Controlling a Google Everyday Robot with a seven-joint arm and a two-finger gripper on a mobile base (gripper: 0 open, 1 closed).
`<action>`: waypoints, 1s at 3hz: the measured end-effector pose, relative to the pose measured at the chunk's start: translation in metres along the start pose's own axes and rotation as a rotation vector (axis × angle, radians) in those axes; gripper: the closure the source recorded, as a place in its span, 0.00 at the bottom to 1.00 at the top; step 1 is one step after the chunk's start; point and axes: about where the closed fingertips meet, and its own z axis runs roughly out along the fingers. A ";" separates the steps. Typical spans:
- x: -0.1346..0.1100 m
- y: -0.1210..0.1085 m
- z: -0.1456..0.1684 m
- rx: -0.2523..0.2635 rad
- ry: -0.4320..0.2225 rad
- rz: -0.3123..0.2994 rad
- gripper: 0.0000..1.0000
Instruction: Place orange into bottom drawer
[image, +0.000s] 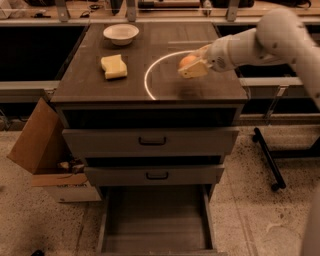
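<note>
While my arm reaches in from the right, my tool (191, 66) hangs over the right half of the tabletop (90, 87), and its two pale fingers (195, 71) are closed around the orange (187, 60). The fruit shows between them, rounded and orange on its upper left side. A soft dark shadow lies on the wood just below, so the orange sits clear of the surface rather than resting on it. It is near the right end of a thin bright arc (148, 80) that curves across the tabletop.

To the left, well apart from my tool, lies a pale yellow sponge (114, 66), and behind it, near the back edge, stands a white bowl (121, 33).

Below the tabletop, the two upper drawers (150, 141) with dark handles are shut. The bottom drawer (155, 217) is pulled out toward the camera, its flat floor bare. A cardboard box (35, 142) with a raised flap leans beside the cabinet's left side.
</note>
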 end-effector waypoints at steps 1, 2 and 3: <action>-0.007 0.037 -0.054 0.006 -0.069 -0.016 1.00; 0.000 0.085 -0.082 -0.077 -0.132 -0.007 1.00; 0.000 0.085 -0.081 -0.078 -0.132 -0.007 1.00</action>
